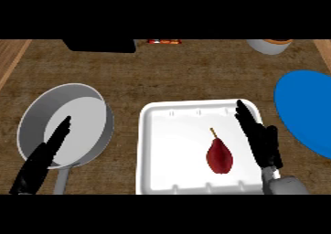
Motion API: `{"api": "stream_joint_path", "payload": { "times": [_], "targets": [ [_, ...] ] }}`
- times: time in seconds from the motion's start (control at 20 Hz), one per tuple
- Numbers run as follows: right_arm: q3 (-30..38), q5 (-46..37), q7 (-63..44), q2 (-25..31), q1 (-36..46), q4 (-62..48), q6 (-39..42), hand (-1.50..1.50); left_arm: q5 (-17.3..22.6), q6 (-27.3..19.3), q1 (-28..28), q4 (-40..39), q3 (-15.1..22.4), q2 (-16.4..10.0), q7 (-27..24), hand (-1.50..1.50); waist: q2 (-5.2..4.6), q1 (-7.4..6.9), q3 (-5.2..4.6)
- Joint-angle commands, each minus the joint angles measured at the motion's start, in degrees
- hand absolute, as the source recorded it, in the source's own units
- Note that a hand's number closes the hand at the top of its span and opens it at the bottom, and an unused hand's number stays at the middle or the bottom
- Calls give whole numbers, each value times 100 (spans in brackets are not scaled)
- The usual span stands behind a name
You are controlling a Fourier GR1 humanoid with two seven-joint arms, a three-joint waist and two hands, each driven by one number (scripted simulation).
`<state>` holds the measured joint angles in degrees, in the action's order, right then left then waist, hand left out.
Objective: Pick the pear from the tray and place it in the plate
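A dark red pear with a thin stem lies in the white tray, toward its right side. My right hand hovers over the tray's right rim, just right of the pear, fingers straight and open, not touching the fruit. The blue plate sits at the right edge of the counter, partly cut off by the view. My left hand rests open at the lower left, over the edge of a grey pan.
A grey pan with its handle pointing toward me stands left of the tray. At the counter's back are a black object, a small red item and a white bowl.
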<state>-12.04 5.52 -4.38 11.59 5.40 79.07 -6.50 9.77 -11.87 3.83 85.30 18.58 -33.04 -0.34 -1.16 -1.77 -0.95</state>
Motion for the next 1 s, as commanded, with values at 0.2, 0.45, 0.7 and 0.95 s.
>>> {"api": "stream_joint_path", "payload": {
  "times": [0.2, 0.45, 0.7, 0.95],
  "targets": [
    [138, 1203, 673, 376, 1304, -8, 2361, 150, 465, -227, -589, 238, -468, 466, 313, 0, 70, 51, 112],
    [958, 365, 2464, 709, 972, -491, 1215, -150, 888, -21, -582, 57, -726, 535, 357, 0, 47, 177, 118],
    [343, -295, 4355, 1086, 769, -1750, 2583, -150, 666, -233, -1483, -569, -643, 947, 696, 0, 51, 185, 106],
    [86, -1318, 4828, 1557, 955, -2020, 2334, -150, 653, -63, -1525, -690, -797, 945, 698, 0, 96, 171, 98]
  ]
}}
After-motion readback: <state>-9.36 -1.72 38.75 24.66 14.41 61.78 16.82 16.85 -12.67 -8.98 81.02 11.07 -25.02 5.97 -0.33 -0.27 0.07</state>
